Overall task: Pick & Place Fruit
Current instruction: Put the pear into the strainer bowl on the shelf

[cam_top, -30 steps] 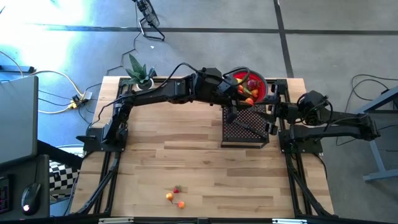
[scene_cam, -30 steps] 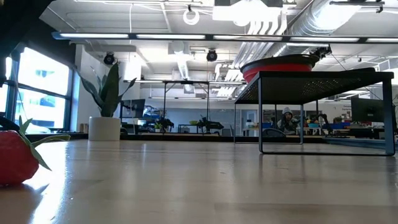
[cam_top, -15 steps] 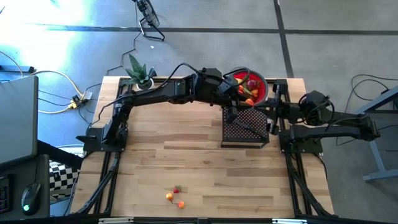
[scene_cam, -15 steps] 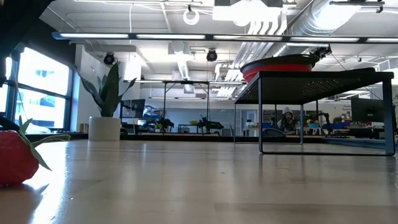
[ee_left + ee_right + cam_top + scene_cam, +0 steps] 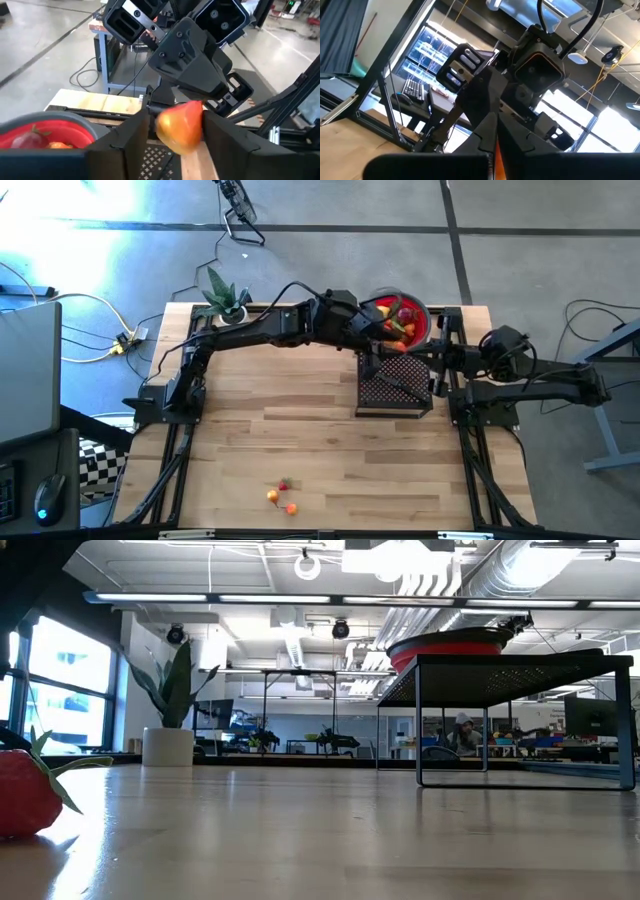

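From overhead I have the left arm stretched across the back of the table (image 5: pixel 330 440), its left gripper (image 5: pixel 383 330) at the near rim of the red bowl (image 5: pixel 425 315). The bowl sits on a black mesh stand (image 5: pixel 395 385) at the back right and already holds a pile of fruit (image 5: pixel 403 320) in red and orange.

On my left wrist feed a yellow-orange fruit (image 5: pixel 181 127) sits between the two dark fingers (image 5: pixel 125 137). Its outline is smeared, and I cannot tell whether the fingers are pressing it or have let go of it. The bowl's rim (image 5: pixel 75 122) is just beside it, with a red fruit and an orange one inside.

The right arm reaches in from the right edge, and the right gripper (image 5: pixel 440 358) hangs over the right side of the stand, near the left one. Its fingers are closed together with nothing between them. Its wrist feed looks up at the left arm's housing (image 5: pixel 535 65) against the ceiling, with a sliver of orange just past its own fingers.

Three fruits (image 5: pixel 281 496) lie together near the front edge, well apart from the bowl. At table level a strawberry (image 5: pixel 25 790) fills the left corner, a potted plant (image 5: pixel 168 730) stands at the back, and the bowl (image 5: pixel 450 645) tops the stand (image 5: pixel 520 670)
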{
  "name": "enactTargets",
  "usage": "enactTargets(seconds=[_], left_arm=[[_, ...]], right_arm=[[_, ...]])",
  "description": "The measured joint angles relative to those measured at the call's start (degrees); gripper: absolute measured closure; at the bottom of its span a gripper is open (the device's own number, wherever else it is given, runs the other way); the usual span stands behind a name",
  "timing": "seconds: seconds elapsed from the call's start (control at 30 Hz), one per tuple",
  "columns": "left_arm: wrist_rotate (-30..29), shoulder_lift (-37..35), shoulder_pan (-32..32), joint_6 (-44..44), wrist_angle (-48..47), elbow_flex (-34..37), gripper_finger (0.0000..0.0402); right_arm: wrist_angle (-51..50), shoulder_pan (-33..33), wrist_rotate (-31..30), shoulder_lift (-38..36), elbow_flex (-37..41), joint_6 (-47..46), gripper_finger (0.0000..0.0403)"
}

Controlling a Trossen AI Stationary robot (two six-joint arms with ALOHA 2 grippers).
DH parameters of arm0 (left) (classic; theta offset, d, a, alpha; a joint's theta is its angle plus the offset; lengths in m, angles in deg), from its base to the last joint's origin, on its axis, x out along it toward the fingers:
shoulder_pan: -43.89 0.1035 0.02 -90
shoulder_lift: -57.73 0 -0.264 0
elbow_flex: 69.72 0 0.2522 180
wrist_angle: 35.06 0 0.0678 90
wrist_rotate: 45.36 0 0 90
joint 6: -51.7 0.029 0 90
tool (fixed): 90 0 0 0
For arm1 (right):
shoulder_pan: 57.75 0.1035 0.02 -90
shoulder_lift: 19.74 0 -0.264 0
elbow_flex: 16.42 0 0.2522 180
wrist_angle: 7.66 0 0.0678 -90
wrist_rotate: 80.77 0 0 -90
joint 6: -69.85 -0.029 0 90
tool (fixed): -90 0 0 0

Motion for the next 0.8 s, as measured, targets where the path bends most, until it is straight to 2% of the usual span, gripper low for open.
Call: enactTargets(seconds=[0.17,0.3,0.6,0.8], left_arm=[[-0.12,-0.05,0.00,3.90,0.02,0.00,0.0167],[-0.15,-0.07,0.00,4.86,0.30,0.00,0.0144],[-0.13,-0.09,0.02,4.89,-0.28,1.07,0.0139],[-0.14,-0.11,0.02,7.03,-0.08,1.07,0.0139]], right_arm=[[-0.50,0.01,-0.07,0.00,0.00,0.00,0.0399],[-1.24,0.01,-1.28,-0.65,0.00,-0.02,0.0399],[-4.51,0.01,-6.95,-3.11,0.00,-0.02,0.0399],[-8.08,-0.01,-17.54,-4.02,0.00,-0.02,0.0399]])
